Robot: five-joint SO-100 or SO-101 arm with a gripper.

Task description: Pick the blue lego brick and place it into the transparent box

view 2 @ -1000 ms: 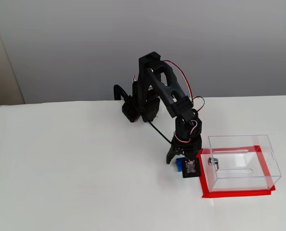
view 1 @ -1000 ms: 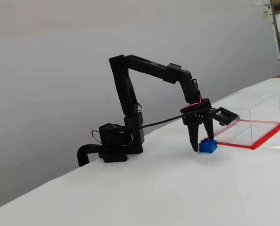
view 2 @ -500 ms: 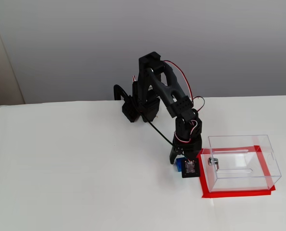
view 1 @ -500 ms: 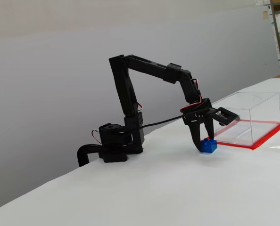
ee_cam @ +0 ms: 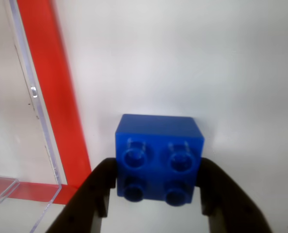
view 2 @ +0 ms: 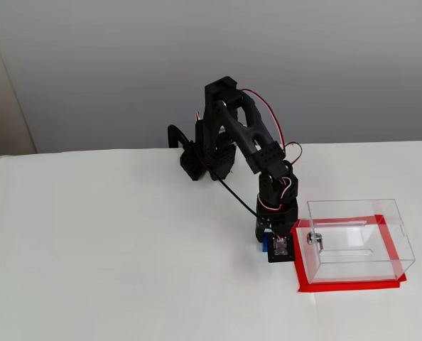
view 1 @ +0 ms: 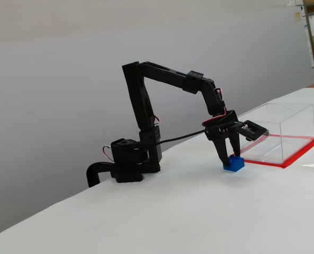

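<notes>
The blue lego brick (ee_cam: pixel 158 155) rests on the white table with its studs facing the wrist camera. My gripper (ee_cam: pixel 157 175) is shut on it, one black finger pressed against each side. In a fixed view the gripper (view 1: pixel 230 156) points straight down at the brick (view 1: pixel 234 164), just left of the transparent box (view 1: pixel 278 132). From above, only a sliver of the brick (view 2: pixel 265 244) shows under the gripper (view 2: pixel 266 240), beside the box (view 2: pixel 356 238). The box wall (ee_cam: pixel 37 111) stands at the left of the wrist view.
Red tape on the table runs around the base of the box. A small silver shape shows at the box's left wall from above. The arm's base (view 1: pixel 128 164) sits at the table's far edge.
The fingers have closed from a wide stance around the brick until they press on its sides. The arm itself has hardly moved.
</notes>
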